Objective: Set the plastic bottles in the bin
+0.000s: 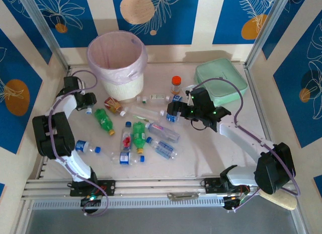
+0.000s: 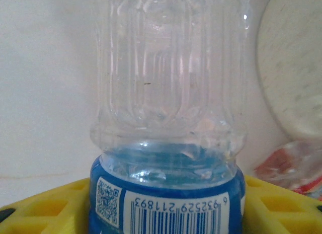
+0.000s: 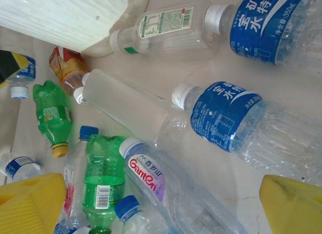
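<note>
Your left fingers (image 2: pixel 45 209) are clamped on a clear bottle (image 2: pixel 171 118) with a blue label, over toward the table's left edge and just beside the bin (image 1: pixel 121 85). The bin stands at the far left of the table. Your right fingers (image 3: pixel 292 204) are spread wide apart, hovering over the rest of the plastic bottles (image 1: pixel 138 136), which lie scattered across the middle of the table. There's a mint-green case (image 1: pixel 221 75) in the far right corner.

Black-and-white arms (image 1: pixel 241 136), lilac cables (image 1: pixel 217 79), yellow jaws.
</note>
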